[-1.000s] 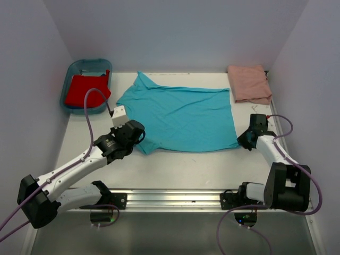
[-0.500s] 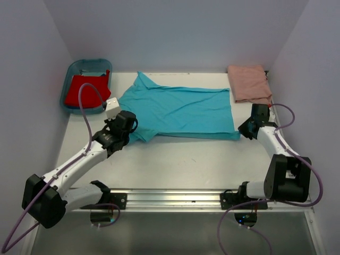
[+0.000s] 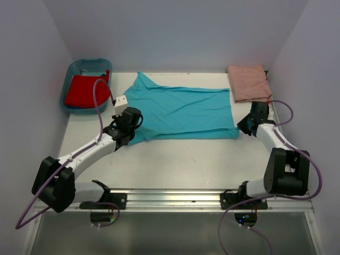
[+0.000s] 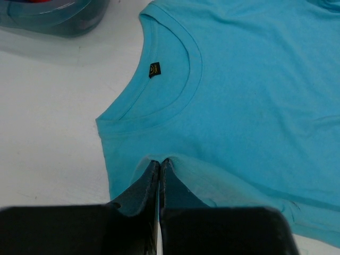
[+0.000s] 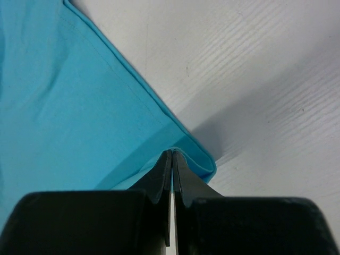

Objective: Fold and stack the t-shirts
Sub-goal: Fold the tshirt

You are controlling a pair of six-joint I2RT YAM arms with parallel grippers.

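Observation:
The turquoise t-shirt (image 3: 180,109) lies spread across the middle of the table, neck to the left, its near edge lifted and folded back. My left gripper (image 3: 129,126) is shut on the cloth near the shoulder; in the left wrist view its tips (image 4: 160,161) pinch a ridge of turquoise below the collar and dark label (image 4: 154,69). My right gripper (image 3: 246,126) is shut on the shirt's near right hem corner (image 5: 204,162), tips (image 5: 172,153) closed on a fold. The pale pink t-shirt (image 3: 248,83) lies folded at the back right. The red t-shirt (image 3: 84,90) sits in the tub.
A blue plastic tub (image 3: 87,64) stands at the back left, also seen in the left wrist view as the tub (image 4: 58,21) top left. Walls close in the table on three sides. A metal rail (image 3: 170,197) runs along the near edge.
Both grippers have moved away from the bases toward the back, carrying the turquoise shirt's near edge with them. The shirt's visible span from front to back has shrunk.

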